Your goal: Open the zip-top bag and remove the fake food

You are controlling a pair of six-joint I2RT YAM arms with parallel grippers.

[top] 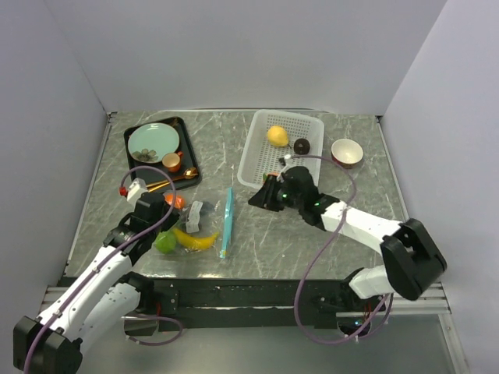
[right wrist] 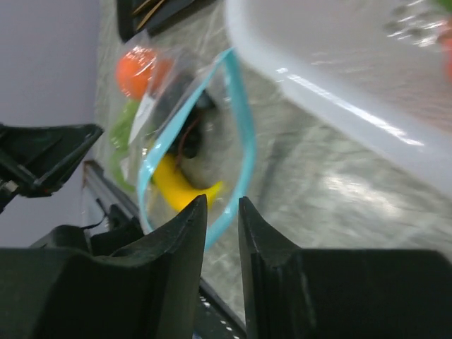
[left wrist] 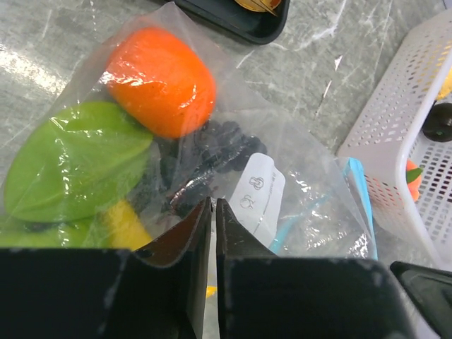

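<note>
The zip-top bag [top: 201, 224] lies near the table's front left, its teal zipper [top: 227, 222] facing right. In the right wrist view the zipper [right wrist: 244, 134] forms an open loop. Inside are an orange [left wrist: 159, 81], a green lime [left wrist: 70, 159], black grapes [left wrist: 205, 159] and a yellow banana [top: 195, 240]. My left gripper [left wrist: 214, 201] sits at the bag's left end, jaws nearly closed on the film. My right gripper [right wrist: 222, 201] hovers right of the bag mouth, jaws slightly apart and empty. A lemon [top: 277, 135], a dark brown ball [top: 302, 146] and a peach [left wrist: 412, 176] lie in the white basket [top: 257, 152].
A black tray [top: 185, 152] at the back left holds a green plate [top: 153, 142], an orange cup [top: 171, 162] and a gold spoon [top: 173, 181]. A red bowl [top: 346, 153] stands right of the basket. Walls close in the table on three sides.
</note>
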